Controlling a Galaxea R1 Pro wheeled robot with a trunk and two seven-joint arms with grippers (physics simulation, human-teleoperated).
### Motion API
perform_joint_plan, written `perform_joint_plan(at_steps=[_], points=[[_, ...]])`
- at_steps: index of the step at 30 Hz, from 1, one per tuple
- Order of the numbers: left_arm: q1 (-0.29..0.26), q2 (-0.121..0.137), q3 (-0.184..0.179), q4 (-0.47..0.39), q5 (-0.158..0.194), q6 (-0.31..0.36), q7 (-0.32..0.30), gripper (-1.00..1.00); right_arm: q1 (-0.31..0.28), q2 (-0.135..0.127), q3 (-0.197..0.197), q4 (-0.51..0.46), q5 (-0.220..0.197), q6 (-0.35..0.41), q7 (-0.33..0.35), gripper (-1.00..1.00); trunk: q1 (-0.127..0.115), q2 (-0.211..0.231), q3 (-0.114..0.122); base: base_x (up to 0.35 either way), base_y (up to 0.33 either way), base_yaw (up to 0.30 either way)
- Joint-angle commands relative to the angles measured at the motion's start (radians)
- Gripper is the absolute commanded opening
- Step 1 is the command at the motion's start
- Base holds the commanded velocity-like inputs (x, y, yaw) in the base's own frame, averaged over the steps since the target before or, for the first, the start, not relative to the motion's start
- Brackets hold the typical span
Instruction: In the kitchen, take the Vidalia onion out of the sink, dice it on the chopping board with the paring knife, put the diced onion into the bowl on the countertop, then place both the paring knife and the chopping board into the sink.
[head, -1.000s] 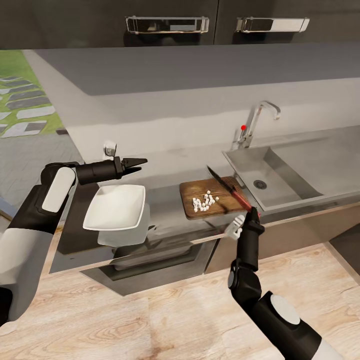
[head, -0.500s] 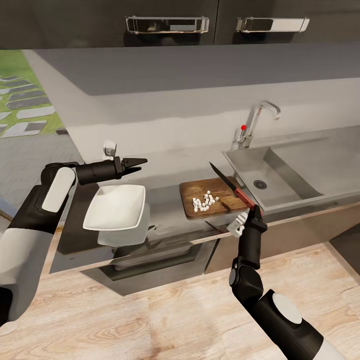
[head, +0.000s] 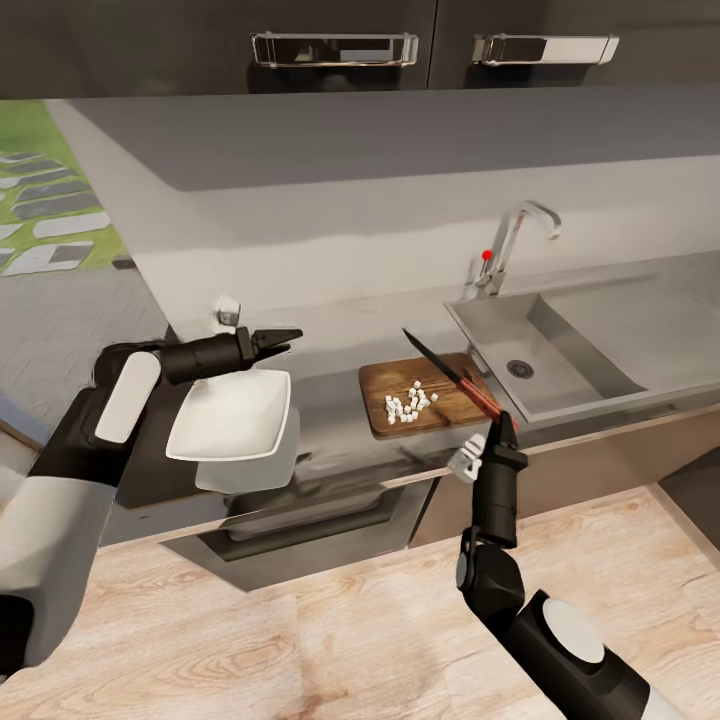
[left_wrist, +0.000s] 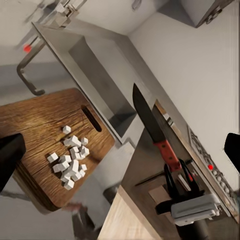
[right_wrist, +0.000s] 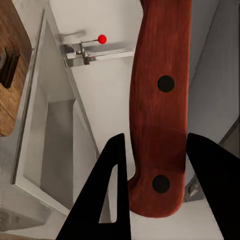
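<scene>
The dark wooden chopping board (head: 440, 408) lies on the grey countertop (head: 330, 395), left of the steel sink (head: 560, 365). A cluster of white diced onion (head: 410, 402) sits on the board (left_wrist: 45, 125), and shows as white cubes (left_wrist: 70, 162) in the left wrist view. My right gripper (head: 500, 420) is shut on the paring knife's red handle (right_wrist: 160, 100), and the dark blade (head: 432, 357) slants up over the board's right side. The white bowl (head: 232, 412) stands left of the board. My left gripper (head: 285, 338) hovers open over the bowl's far rim, holding nothing.
A curved chrome tap (head: 522, 232) with a red knob (head: 487, 255) stands behind the sink. An oven front (head: 300, 520) sits under the countertop below the bowl. Dark upper cabinets with metal handles (head: 335, 48) hang overhead. Wooden floor (head: 330, 640) lies around my base.
My left arm has dropped and brought its gripper lower, closer over the bowl's far rim. The knife's tip has swung slightly left over the board. Board, dice and bowl have not moved.
</scene>
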Motion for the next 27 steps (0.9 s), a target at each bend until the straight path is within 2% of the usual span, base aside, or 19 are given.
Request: perform_joint_plan(at_steps=[1,6,11,21,22,27], points=[[0.005,-0.005,-0.001,0.000,0.001,-0.002,-0.002,1.00,-0.001,0.000,0.008,0.000,-0.003,0.004,-0.005,-1.00,0.001,-0.002,-0.002,0.000,0.000,0.000],[0.033,-0.030,-0.001,0.000,0.001,-0.029,-0.002,1.00,-0.001,0.010,0.036,0.000,-0.004,0.004,-0.009,-1.00,0.001,-0.002,-0.002,0.000,0.000,0.000],[0.061,-0.033,-0.003,-0.001,0.001,-0.030,-0.002,1.00,-0.001,0.012,0.065,0.000,-0.005,0.004,-0.024,-1.00,0.001,-0.002,-0.002,0.015,-0.032,0.000],[0.117,-0.034,-0.003,-0.002,0.001,-0.030,-0.002,1.00,-0.001,0.012,0.121,0.000,-0.005,0.004,-0.076,-1.00,0.001,-0.002,-0.002,0.108,-0.239,0.000],[0.155,-0.034,-0.003,-0.002,0.000,-0.030,-0.002,1.00,-0.001,0.012,0.198,0.000,-0.005,0.004,-0.123,-1.00,0.001,-0.002,-0.002,0.025,-0.044,0.000],[0.155,-0.033,-0.003,-0.002,0.001,-0.030,-0.002,1.00,-0.001,0.012,0.199,0.001,-0.007,0.004,-0.142,-1.00,0.001,-0.002,-0.002,0.010,-0.018,0.000]])
